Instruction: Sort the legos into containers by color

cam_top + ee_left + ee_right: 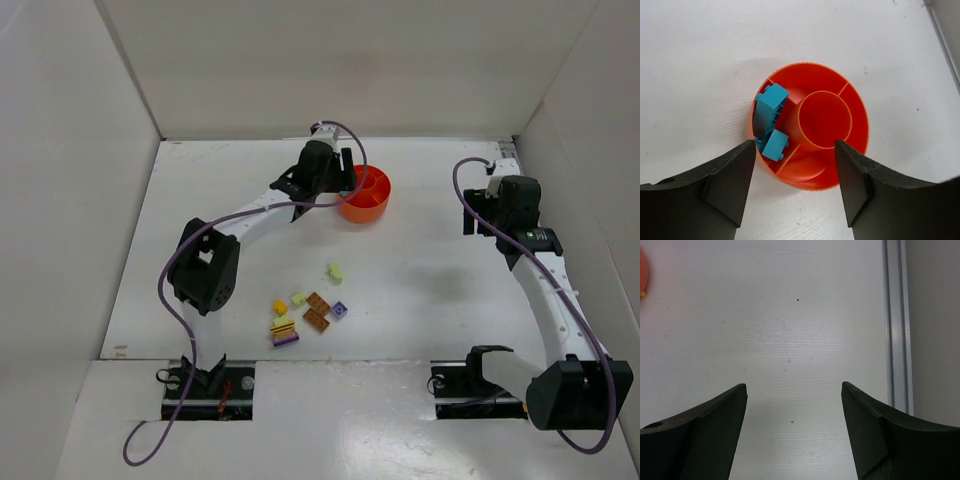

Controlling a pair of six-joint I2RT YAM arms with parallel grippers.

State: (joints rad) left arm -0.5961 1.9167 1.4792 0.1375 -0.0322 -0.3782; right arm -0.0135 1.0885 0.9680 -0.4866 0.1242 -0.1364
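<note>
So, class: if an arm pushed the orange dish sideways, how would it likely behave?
The dish would probably slide rather than tip: it looks low and wide on the smooth table. Thin walls and just a few teal bricks inside suggest it is light. Being round, it might spin.

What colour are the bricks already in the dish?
The bricks are teal, clearest in the left wrist view.

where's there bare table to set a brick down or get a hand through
Bare table lies between the orange dish, the loose legos and the right arm; the right gripper hangs over blank surface. Crowded: those legos near-left, and the dish, where the left gripper hovers.
</note>
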